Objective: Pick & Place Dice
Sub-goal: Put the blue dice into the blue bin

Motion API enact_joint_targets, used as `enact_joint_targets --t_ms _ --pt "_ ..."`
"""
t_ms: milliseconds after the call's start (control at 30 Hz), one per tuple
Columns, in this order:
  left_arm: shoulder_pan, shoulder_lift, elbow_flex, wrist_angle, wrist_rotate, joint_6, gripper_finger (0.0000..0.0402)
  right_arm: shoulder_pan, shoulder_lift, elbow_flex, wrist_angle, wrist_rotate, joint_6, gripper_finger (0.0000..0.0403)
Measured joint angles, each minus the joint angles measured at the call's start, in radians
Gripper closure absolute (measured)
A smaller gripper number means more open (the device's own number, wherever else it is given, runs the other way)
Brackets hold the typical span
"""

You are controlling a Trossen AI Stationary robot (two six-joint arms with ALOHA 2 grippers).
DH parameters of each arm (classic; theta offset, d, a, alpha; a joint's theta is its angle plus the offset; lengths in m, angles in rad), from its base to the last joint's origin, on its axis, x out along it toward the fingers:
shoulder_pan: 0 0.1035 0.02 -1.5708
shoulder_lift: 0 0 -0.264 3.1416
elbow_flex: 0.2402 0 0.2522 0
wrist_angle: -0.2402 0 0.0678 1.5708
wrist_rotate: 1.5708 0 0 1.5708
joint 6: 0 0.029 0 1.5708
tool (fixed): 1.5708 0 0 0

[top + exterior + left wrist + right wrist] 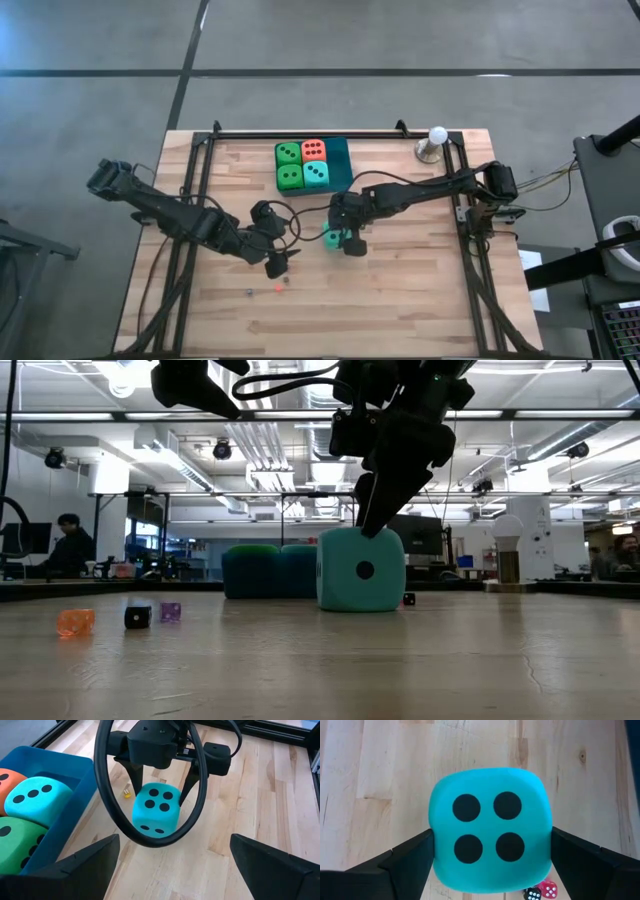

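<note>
Four dice sit in the blue tray [343,160]: a green die [288,153] and the orange-red die [314,150] in its far row, a second green die [289,177] and a teal die [316,175] in its near row. The fifth, a teal die [332,239], rests on the wooden tabletop [400,290] just in front of the tray, four pips facing up. The right gripper [343,240] stands over it, one of its fingers [410,857] on each side and touching the die's flanks, closed on it. The left gripper [277,262] hovers near the tray's front left, fingers [85,865] spread wide and holding nothing. Several tiny dice [138,617] lie scattered farther from the tray.
</note>
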Motion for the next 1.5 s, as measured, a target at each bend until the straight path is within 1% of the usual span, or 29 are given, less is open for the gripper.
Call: enact_joint_targets --t_ms 967,1167,1500 --pt "0.0 0.0 0.0 0.0 0.0 0.0 0.0017 0.0 -0.006 0.005 -0.008 0.003 -0.039 0.0049" --pt "0.0 0.0 0.0 0.0 0.0 0.0 0.0014 0.0 -0.041 0.009 -0.013 0.003 -0.064 0.0051" --pt "0.0 0.0 0.0 0.0 0.0 0.0 0.002 -0.023 -0.112 0.01 -0.074 0.007 -0.086 0.0047"
